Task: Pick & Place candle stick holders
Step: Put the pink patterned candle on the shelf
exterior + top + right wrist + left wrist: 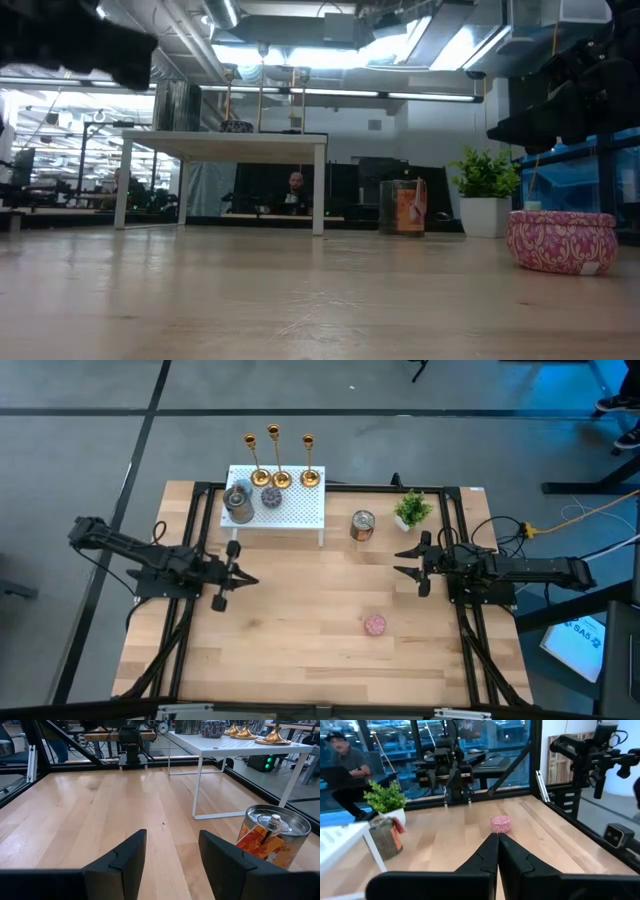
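Note:
Three gold candle stick holders (281,458) stand upright on their round bases along the far edge of a small white perforated stand (290,510); their bases show in the right wrist view (247,731). My left gripper (245,580) is shut and empty over the table's left middle, also seen in its wrist view (497,851). My right gripper (402,560) is open and empty at the table's right, seen in its wrist view (172,851).
A grey tin (238,502) and a speckled disc (271,497) sit on the stand. A copper tin (363,525) and a potted plant (412,510) stand to the stand's right. A pink tin (375,625) lies near the table's front middle. People sit beyond the table.

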You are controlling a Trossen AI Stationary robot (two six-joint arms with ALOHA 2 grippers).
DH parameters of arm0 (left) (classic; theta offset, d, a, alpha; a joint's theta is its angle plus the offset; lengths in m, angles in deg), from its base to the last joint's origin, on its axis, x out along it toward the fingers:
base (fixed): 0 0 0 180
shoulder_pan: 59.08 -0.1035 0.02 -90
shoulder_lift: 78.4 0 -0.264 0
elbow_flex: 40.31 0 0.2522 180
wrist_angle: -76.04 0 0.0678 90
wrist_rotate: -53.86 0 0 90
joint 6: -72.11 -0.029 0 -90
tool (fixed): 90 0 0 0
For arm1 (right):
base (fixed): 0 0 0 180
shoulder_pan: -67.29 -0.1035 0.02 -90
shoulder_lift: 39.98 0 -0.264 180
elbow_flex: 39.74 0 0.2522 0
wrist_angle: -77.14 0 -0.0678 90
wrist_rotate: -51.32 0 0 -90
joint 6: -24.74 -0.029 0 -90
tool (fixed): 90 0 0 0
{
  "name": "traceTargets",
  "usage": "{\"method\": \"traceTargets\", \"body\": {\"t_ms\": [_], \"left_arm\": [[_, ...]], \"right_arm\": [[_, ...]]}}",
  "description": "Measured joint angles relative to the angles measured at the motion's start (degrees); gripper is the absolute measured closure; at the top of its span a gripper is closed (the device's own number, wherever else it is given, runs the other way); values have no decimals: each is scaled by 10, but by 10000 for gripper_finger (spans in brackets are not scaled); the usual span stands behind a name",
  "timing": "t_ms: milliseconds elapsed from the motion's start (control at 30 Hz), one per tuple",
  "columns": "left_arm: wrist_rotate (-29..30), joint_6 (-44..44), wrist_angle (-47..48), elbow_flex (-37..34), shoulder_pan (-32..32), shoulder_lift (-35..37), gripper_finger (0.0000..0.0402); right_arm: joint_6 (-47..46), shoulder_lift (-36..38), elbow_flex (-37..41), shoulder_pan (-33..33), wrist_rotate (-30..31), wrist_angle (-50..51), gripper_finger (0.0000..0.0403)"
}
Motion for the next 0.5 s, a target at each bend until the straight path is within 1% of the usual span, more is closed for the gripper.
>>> {"method": "traceTargets", "body": {"t_ms": [200,500], "left_arm": [[8,29,-24,-69,0,92,398],[11,0,51,-68,0,209,399]], "right_arm": [[0,0,0,0,0,0,217],[0,0,0,0,0,0,217]]}}
